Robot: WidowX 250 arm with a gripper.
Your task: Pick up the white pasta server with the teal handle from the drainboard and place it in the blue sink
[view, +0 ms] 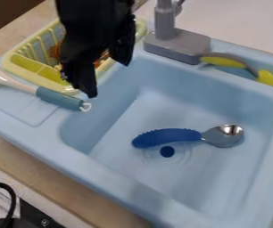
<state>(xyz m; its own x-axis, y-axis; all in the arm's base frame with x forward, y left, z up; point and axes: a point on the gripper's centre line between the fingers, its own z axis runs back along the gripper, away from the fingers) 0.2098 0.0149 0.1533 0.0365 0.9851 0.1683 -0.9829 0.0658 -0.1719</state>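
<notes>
While near gripper (107, 76), 1 yellow rack (30, 67).

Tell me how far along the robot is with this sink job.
Nothing is clearly finished: the blue-handled spoon lies in the sink beside the drain, but whether it was placed there, I can't tell. Nothing is in hand: the gripper hangs open near the yellow rack. If the spoon needs moving, grasping and lifting it probably remain.
</notes>
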